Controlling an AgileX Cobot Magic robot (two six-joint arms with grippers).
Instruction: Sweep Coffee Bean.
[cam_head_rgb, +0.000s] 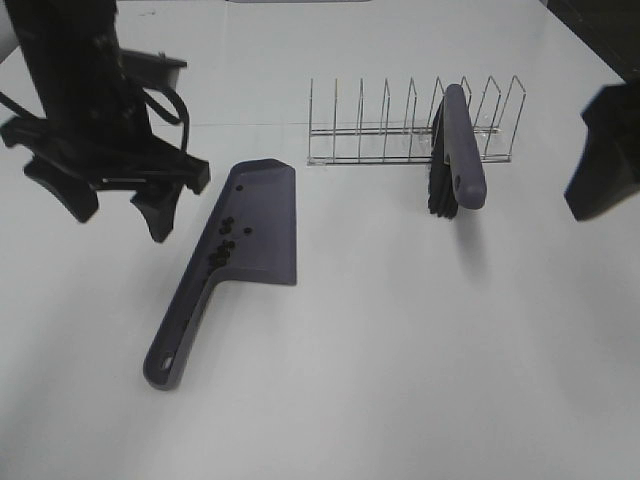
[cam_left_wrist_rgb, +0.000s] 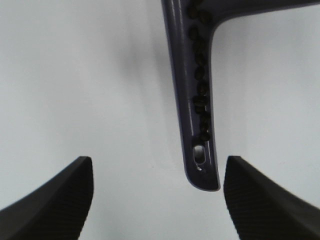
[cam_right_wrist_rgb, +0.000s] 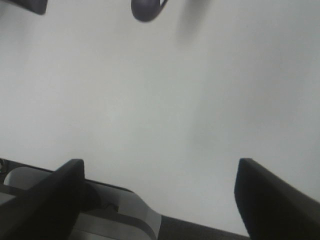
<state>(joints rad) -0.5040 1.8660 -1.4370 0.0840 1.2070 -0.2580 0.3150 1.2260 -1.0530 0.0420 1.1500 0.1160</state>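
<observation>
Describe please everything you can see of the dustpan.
The dustpan is grey-purple, looks like smooth plastic, and lies flat on the white table. It has a wide pan with raised side walls and a long handle with a hanging hole at the end. Dark coffee beans lie in the pan and along the handle channel. Nothing grips it; the left gripper is beside it, jaws open.

The white table (cam_head_rgb: 400, 350) carries a grey-purple dustpan (cam_head_rgb: 255, 225) left of centre, handle toward 7 o'clock, and a wire rack (cam_head_rgb: 400, 135) at 1 o'clock.
</observation>
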